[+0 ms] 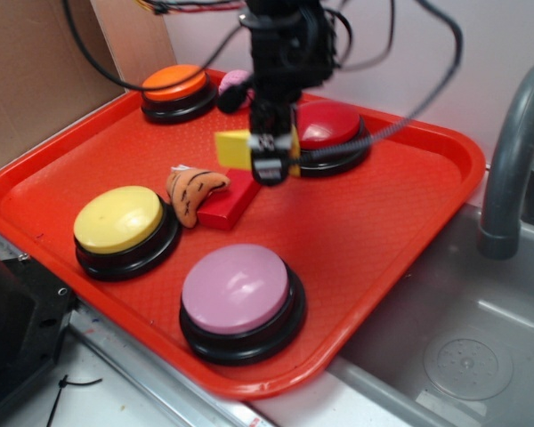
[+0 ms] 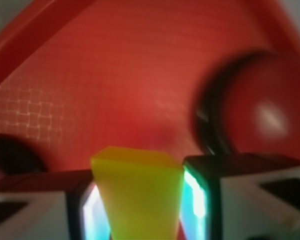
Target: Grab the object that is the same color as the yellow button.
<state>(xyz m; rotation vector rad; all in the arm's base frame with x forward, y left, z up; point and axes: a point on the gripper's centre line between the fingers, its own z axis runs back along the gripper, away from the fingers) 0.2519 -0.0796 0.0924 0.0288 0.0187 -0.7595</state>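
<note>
I am reaching straight down over the red tray (image 1: 409, 231), my gripper (image 1: 269, 153) hanging above its middle and clenching the yellow wedge (image 1: 233, 149) between both fingers (image 2: 210, 205), lifted clear of the surface. The tray is sitting beside a metal sink (image 1: 481, 338) with a grey faucet (image 1: 512, 151), cardboard behind it. The yellow button (image 1: 120, 220) is resting at the tray's near left corner. The wedge's long axis is lying roughly level, sticking out leftward past my fingers in the exterior view.
</note>
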